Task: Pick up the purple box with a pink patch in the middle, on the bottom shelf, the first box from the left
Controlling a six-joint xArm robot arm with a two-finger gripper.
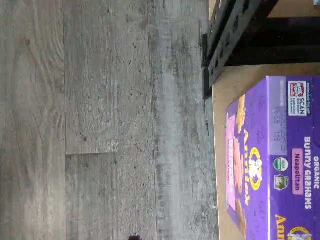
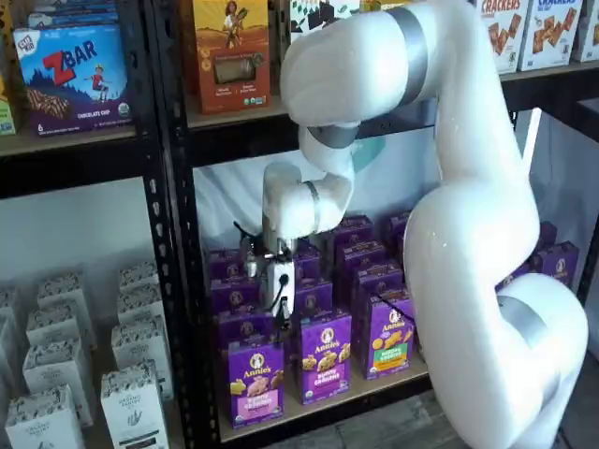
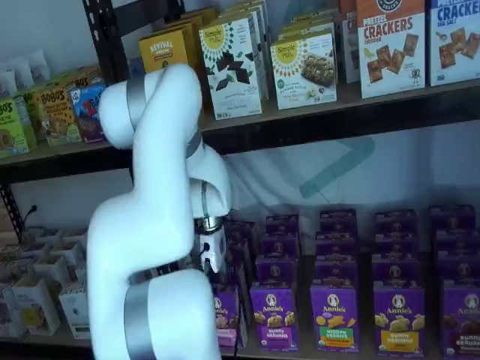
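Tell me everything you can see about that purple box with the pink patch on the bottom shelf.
The purple box is a small cardboard Annie's carton standing upright at the front of the bottom shelf, ahead of a row of similar purple cartons. Its front shows a white round logo near the top, with a snack picture and pink patch below. The wrist view reads "Bunny Grahams Neapolitan" on its top. Nothing grips it; the gripper hangs just above.

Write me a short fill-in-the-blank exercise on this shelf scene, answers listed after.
1. The purple box with the pink patch stands on the ____ shelf.
2. The brand name printed on that box is ____.
3. The gripper hangs ____ the purple box, not touching it.
4. In the wrist view, the flavour label on the box reads ____.

Missing words: bottom; Annie's; above; Neapolitan
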